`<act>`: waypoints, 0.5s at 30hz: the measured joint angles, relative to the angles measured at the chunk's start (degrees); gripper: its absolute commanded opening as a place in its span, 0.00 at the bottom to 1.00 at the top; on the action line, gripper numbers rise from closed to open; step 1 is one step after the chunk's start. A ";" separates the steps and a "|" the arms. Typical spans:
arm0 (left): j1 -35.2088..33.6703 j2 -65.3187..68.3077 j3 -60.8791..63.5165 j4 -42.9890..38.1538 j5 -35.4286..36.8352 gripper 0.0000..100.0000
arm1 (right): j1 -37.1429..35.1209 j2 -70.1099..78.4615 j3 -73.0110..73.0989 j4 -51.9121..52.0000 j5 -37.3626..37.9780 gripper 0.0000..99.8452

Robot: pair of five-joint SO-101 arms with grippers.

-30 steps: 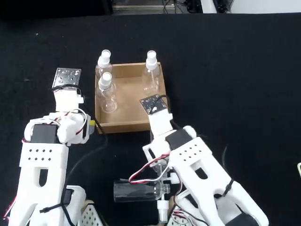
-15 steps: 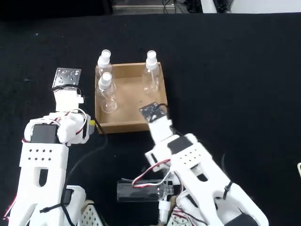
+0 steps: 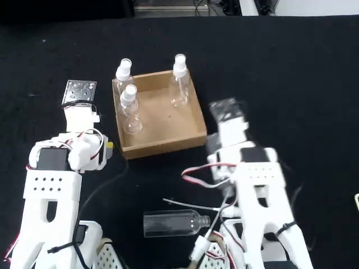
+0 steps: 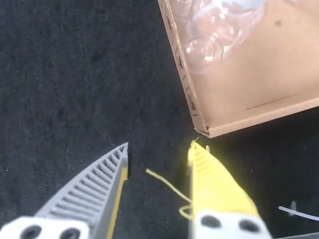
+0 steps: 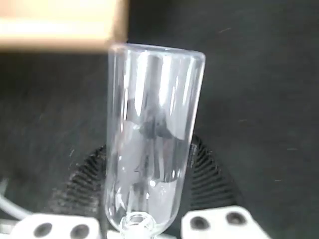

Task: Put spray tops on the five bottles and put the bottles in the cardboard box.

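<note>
Even overhead light: the black table [image 3: 291,67] swallows shadows, while bright glints streak the clear bottle [image 5: 149,139].

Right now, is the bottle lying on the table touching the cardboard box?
Apart: the high view shows black table between the lying bottle and the cardboard box.

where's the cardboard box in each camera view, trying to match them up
High view: cardboard box left of centre, between the two arms.
Left wrist view: its corner and floor just beyond the open left gripper.
Right wrist view: a blurred tan edge, apparently the box, beyond the held bottle.
Shared landmark: the standing bottle nearest that corner.
</note>
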 measured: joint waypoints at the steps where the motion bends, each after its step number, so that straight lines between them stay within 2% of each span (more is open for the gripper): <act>1: 0.00 0.00 0.00 0.00 0.00 0.18 | 1.85 0.00 -1.23 0.00 0.00 0.02; 6: 0.00 0.00 0.00 0.00 0.00 0.18 | 10.64 0.00 -7.38 0.00 -0.97 0.02; 11: 0.00 0.00 0.00 0.00 0.00 0.18 | 19.52 0.00 -13.63 0.00 -8.35 0.02; 15: 0.00 0.00 0.00 0.00 0.00 0.18 | 24.70 0.00 -14.59 0.00 -12.66 0.10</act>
